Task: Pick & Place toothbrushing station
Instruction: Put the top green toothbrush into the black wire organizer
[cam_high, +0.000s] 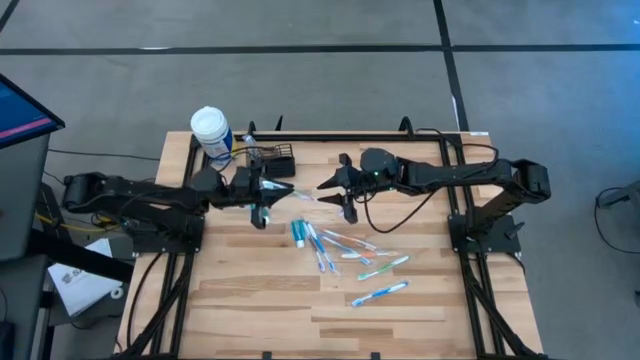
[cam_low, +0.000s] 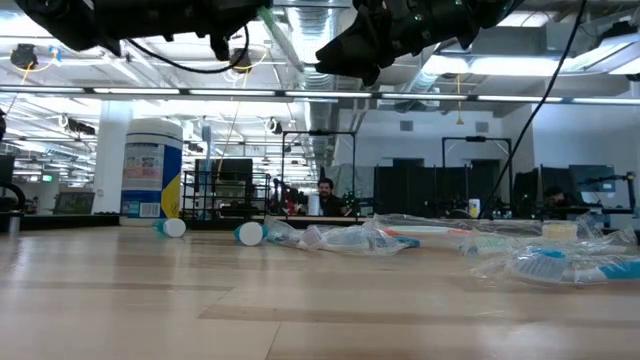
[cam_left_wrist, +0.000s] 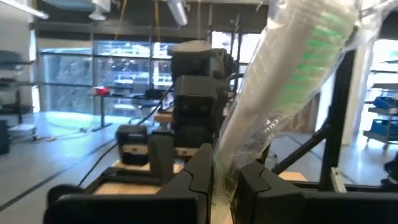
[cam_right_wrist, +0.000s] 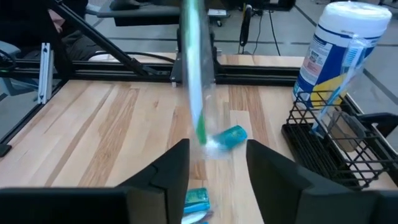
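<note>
The small black wire-mesh caddy stands near the table's twelve o'clock edge, the white-capped wipes bottle touching it at nine o'clock; wrapped toothbrushes lie scattered toward five o'clock.

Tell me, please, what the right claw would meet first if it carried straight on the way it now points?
Probably the plastic-wrapped toothbrush that the left claw holds, hanging just ahead of the open right claw; beyond it, likely the table top. Depth is unclear.
</note>
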